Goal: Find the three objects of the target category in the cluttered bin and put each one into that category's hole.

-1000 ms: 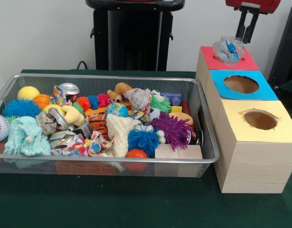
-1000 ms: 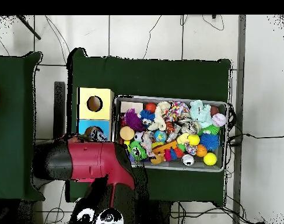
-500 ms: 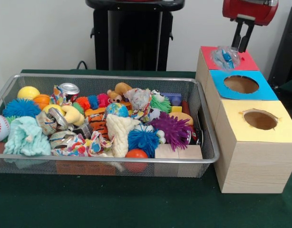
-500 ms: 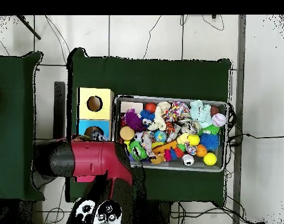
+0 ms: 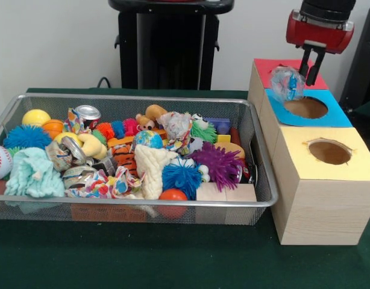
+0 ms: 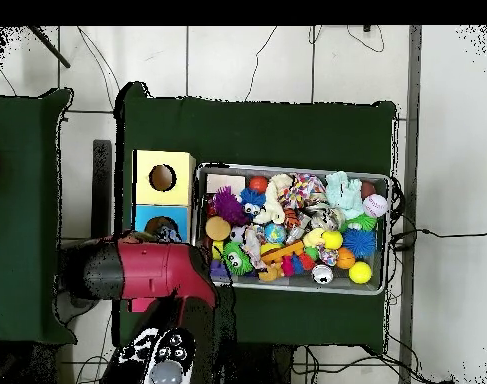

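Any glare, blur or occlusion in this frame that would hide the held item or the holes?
Front view: even lighting, the clear crumpled item at the gripper is slightly soft-edged; blue hole and yellow hole are plain. Overhead view: the arm covers the red box, so that hole is hidden.

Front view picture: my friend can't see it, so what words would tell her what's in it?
A red robot gripper hangs over a row of wooden boxes with red, blue and yellow tops, beside a clear crinkly ball that sits at the edge of the blue top's hole. To the left, a wire basket on a green table is packed with balls, fuzzy toys and cans.
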Tool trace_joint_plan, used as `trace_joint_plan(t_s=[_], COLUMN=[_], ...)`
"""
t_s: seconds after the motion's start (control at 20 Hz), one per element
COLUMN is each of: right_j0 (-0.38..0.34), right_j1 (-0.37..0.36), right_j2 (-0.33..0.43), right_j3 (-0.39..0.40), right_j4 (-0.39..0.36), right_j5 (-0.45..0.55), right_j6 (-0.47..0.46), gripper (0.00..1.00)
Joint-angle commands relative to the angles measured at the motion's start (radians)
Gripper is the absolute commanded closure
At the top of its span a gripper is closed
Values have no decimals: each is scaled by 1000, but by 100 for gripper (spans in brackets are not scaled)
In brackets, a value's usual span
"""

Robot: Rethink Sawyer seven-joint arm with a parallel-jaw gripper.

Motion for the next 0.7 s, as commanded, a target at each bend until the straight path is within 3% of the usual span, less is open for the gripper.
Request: trace_joint_plan(t_s=[0.05, 0.7], right_j0=[27, 98], right_j1=[65, 71], right_j2=[-30, -90], right_j3=[31, 6], right_j4=[47, 102], right_j5=[-35, 13], right_j6=[295, 294], gripper=[100, 100])
